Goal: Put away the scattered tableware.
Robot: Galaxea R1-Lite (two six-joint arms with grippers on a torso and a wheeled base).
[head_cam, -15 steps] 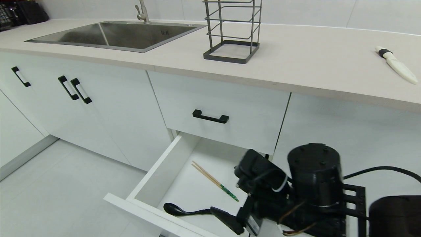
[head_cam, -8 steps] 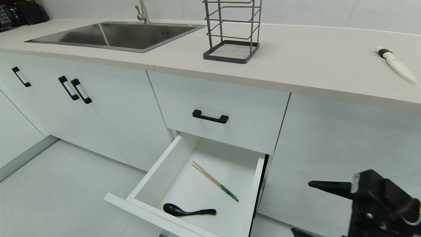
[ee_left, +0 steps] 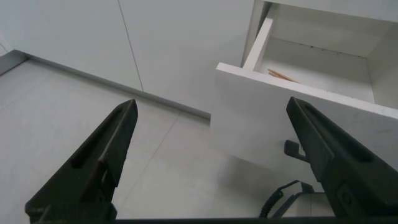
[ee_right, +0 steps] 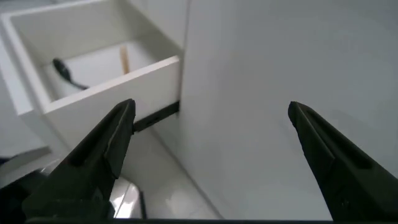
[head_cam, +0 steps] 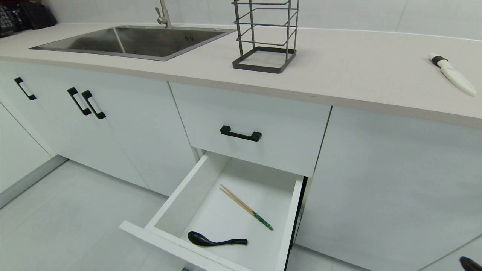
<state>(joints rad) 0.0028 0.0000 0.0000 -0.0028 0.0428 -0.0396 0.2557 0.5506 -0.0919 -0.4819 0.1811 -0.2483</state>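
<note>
The lower drawer (head_cam: 165, 210) stands pulled out below the counter. Inside lie a pair of wooden chopsticks (head_cam: 246, 207) with green tips and a black spoon (head_cam: 216, 241) near the drawer front. A white knife (head_cam: 452, 73) with a black band lies on the counter at the far right. My right gripper (ee_right: 211, 104) is open and empty, off to the right of the drawer, facing the cabinet door; its view shows the spoon (ee_right: 65, 71) and chopsticks (ee_right: 123, 59). One of its fingertips (head_cam: 470, 263) pokes in at the head view's lower right corner. My left gripper (ee_left: 211, 102) is open and empty, low over the floor before the drawer front (ee_left: 298, 124).
A dark wire rack (head_cam: 265, 35) stands on the counter above the shut upper drawer (head_cam: 241, 133). A steel sink (head_cam: 131, 39) is set in at the left. Cabinet doors with black handles (head_cam: 84, 103) run along the left. The floor in front is bare tile.
My right gripper has drawn back from the spoon in the drawer and swung right and slightly up to the head view's corner. The spoon and chopsticks lie still.
</note>
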